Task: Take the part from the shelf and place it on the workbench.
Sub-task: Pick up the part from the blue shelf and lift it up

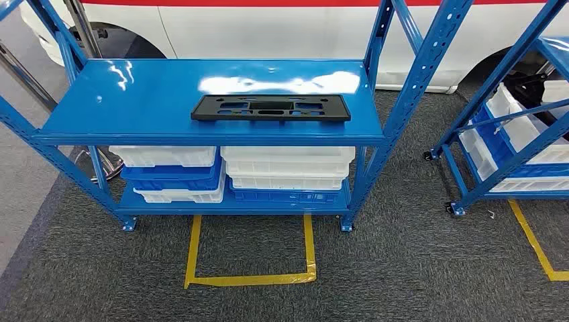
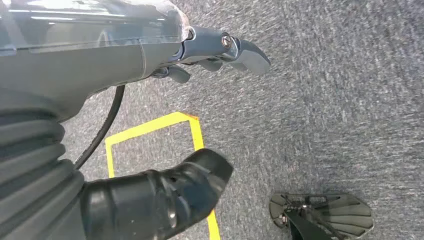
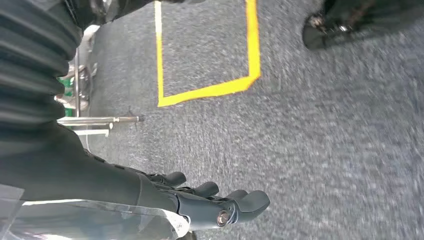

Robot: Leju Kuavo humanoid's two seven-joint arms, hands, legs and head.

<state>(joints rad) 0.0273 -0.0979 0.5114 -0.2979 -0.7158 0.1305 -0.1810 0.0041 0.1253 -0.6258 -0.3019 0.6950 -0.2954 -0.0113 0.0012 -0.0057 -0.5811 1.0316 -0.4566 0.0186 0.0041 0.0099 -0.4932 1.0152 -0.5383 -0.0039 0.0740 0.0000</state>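
blue steel shelf straight ahead, glossy top deck bare all around the part, with slanted perforated posts at both ends. narrow free strip of deck between the part and the front edge, more free deck to the left than to the right. below, white and blue crates stacked on the lower level. second blue shelf to the right, well apart, a lane of grey carpet between the two. yellow tape outline on the carpet just before the first shelf. white car body with a red stripe close behind the shelves.

black flat part lying on the top deck, a little right of the middle, long side parallel to the front edge. long rectangular plate, several rectangular cut-outs along its length, small tab at the middle of the near edge. touching nothing but the deck.

left hand hanging over the carpet, thumb well apart from the dark fingers, nothing between them. right hand also over the carpet, fingers stretched out side by side, holding nothing.
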